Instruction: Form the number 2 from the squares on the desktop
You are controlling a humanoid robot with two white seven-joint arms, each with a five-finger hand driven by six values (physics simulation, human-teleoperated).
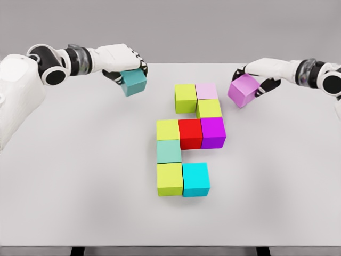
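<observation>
Above the table (80,160), each raised robot hand curled around a cube: left robot hand (123,63), right robot hand (254,74).

1 head view looks steeply down across the table (80,202) from near.

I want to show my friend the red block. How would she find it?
Look at the cluster of blocks in the middle of the white table. The red block sits in the centre of the middle row, between a yellow-green block and a purple block. It is the only red one.
</observation>
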